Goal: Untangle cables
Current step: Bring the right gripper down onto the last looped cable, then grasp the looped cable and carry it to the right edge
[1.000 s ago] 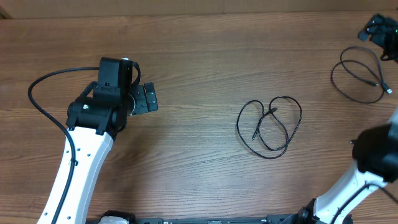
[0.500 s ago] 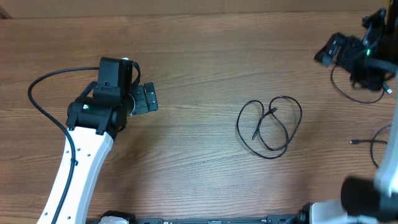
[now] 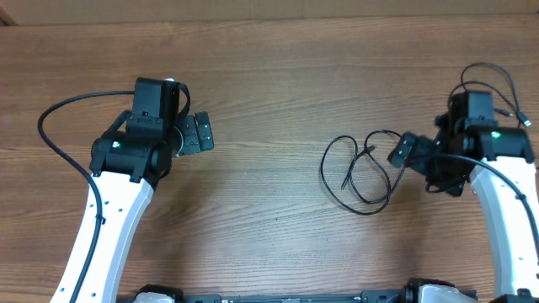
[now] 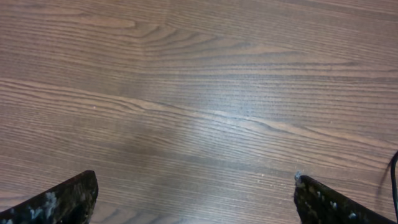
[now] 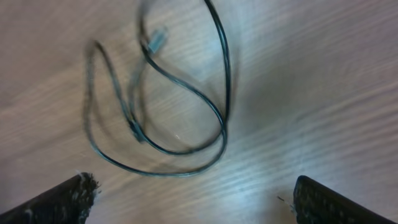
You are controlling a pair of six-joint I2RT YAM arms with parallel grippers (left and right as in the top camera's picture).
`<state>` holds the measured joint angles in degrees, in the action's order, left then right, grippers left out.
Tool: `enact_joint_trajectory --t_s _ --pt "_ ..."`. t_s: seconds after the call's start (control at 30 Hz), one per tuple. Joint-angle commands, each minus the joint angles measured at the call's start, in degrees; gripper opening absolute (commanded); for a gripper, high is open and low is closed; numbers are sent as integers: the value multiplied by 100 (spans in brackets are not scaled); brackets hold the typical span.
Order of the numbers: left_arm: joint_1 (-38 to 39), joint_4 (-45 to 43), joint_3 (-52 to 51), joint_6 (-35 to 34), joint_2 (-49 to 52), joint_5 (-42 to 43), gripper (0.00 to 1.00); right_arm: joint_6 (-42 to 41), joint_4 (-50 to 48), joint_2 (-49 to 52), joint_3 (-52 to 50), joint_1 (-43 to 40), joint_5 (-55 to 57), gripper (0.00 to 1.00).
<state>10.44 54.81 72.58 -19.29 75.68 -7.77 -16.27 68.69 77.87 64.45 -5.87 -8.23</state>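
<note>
Holding nothing, jaws spread wide on left gripper (image 4: 194, 190) and right gripper (image 5: 193, 188) alike; looped cable (image 5: 227, 68) lying just ahead of the right one, untouched

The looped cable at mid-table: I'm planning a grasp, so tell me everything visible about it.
The looped cable is one thin black cord. It lies flat on the wooden table in two loose overlapping loops, with both small plug ends inside the loops. The open right gripper hangs above its right edge; it is not touching the cable.
</note>
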Motion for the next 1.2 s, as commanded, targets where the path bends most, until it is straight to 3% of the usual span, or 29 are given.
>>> enact_joint_trajectory --t_s 0.0,0.37,0.67,0.83,0.93,1.03,1.07,1.1,1.17 --pt "-28 2 44 66 -2 -52 100 -26 -667 -87 -686 24 -367 100" --pt "-28 0 44 66 -2 -52 100 -173 -3775 72 -2800 24 -953 100" --pt "-28 0 44 66 -2 -52 100 -173 -4817 155 -3307 24 -1115 99" --pt "-28 0 42 66 -2 -52 100 -173 -5263 634 -3449 24 -1237 88" --pt "-28 2 44 63 -2 -52 100 -129 -5552 1075 -3449 24 -1768 88" --pt "-28 2 44 63 -2 -52 100 -129 -5659 1314 -3449 24 -1906 47" --pt "-28 2 44 66 -2 -52 100 -131 -5670 1314 -3447 24 -2004 20" --pt "-28 2 44 66 -2 -52 100 -131 -5711 1314 -3447 24 -2098 4" --pt "-28 0 44 66 -2 -52 100 -131 -5838 1305 -3414 24 -2337 4"
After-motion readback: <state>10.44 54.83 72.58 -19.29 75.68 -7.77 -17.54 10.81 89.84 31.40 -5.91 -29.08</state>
